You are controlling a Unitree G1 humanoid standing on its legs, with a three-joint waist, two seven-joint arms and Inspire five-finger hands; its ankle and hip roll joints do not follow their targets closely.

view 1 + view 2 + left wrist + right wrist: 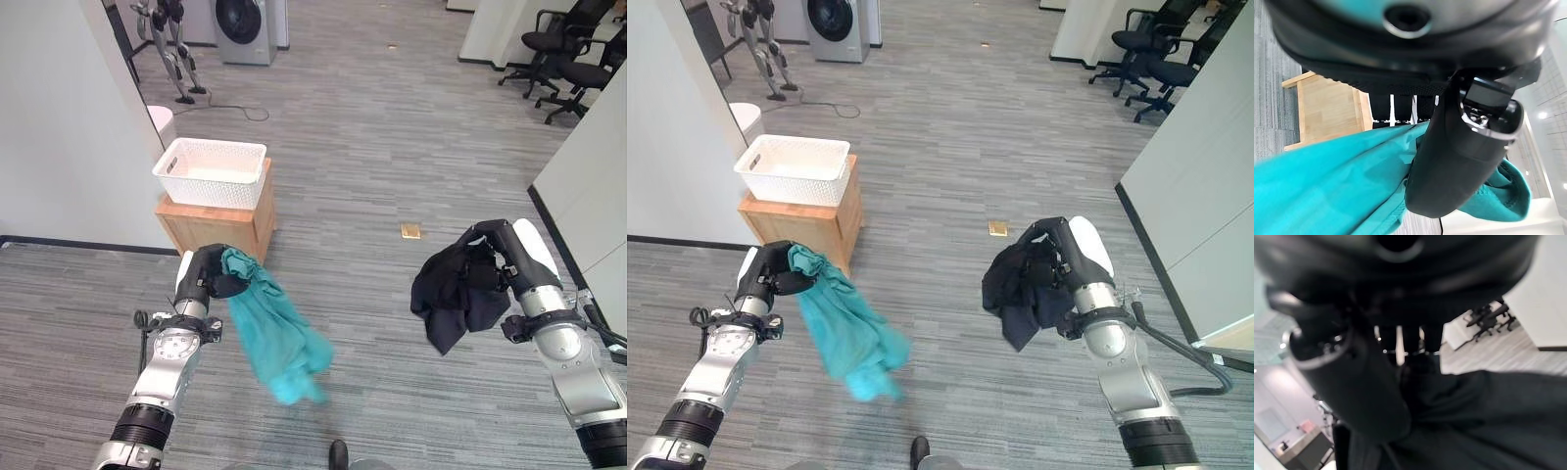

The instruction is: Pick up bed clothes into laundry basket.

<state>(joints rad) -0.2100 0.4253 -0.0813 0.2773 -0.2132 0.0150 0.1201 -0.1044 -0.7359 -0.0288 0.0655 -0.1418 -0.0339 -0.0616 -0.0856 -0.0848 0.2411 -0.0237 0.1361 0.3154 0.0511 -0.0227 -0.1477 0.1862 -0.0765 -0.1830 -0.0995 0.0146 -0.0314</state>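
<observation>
Teal garment (277, 333) clenched in left hand (203, 273); black garment (453, 292) clenched in right hand (495, 257). White laundry basket (210, 173) on wooden stand (216, 224), apparently empty; both deposits pending.

No text, label, number or sign can be read anywhere here. The teal garment (277, 338), the black garment (453, 293), the white laundry basket (210, 172) and the wooden stand (217, 221) under it carry no legible print. The washing machine (245, 27) far beyond the fingers is too distant to show any marking.
</observation>
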